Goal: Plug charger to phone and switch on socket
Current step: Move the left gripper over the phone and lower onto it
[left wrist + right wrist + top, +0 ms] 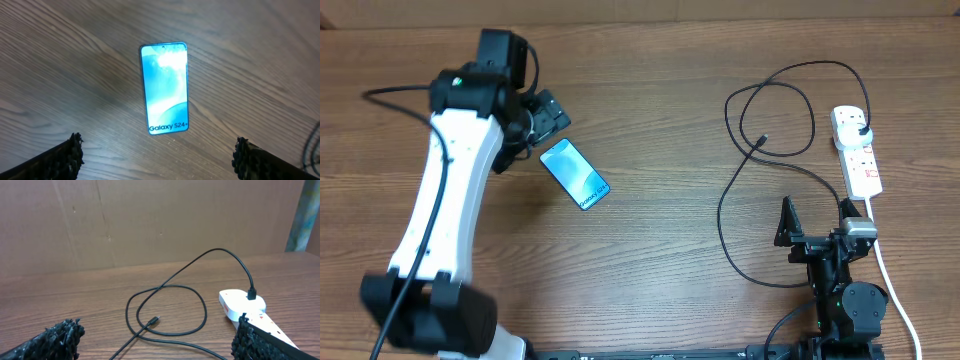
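The left pincer [550, 113] hangs over the wooden table [650, 60] with its two fingers spread wide and nothing between them. Just ahead of it, centred on the gap in its wrist view, the phone [574, 173] [165, 89] lies flat and face up: a slim slab with dark edges, a lit blue-teal screen and dark "Galaxy S24+" lettering at the end nearest the fingers [70, 156]. Well apart from it, out in front of the right pincer [815, 228] [157, 340], the charger [720, 215] [205, 311] sprawls in loose loops, a thin black cable whose small connector tip [761, 139] [155, 320] rests free on the wood. The right pincer is likewise wide apart and holds nothing. Ahead of it and off to its right lies the socket [858, 152] [240, 305], a white strip with red marks, the cable's black plug [860, 125] [251, 295] seated in its far outlet; its thick white cord [890, 280] runs back past the pincer's right side
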Controlling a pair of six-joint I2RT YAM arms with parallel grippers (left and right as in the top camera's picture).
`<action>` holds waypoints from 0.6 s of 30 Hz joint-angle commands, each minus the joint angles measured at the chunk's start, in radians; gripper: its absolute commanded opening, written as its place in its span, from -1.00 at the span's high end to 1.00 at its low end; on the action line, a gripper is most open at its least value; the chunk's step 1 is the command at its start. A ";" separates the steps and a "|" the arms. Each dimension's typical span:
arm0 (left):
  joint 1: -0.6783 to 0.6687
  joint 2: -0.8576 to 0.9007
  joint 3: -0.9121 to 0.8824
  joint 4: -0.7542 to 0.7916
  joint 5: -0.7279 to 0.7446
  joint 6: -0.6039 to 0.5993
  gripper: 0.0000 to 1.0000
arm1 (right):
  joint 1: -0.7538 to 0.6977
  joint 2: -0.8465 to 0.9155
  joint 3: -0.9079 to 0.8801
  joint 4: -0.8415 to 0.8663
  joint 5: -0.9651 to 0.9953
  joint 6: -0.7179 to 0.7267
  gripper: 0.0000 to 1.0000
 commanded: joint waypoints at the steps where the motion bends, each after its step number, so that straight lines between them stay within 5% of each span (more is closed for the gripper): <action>1: -0.009 0.100 0.026 -0.010 0.050 -0.081 -1.00 | 0.004 -0.007 -0.011 0.006 0.009 -0.005 -1.00; 18: -0.017 0.422 0.026 0.033 0.195 -0.134 -1.00 | 0.004 -0.007 -0.011 0.006 0.009 -0.005 -1.00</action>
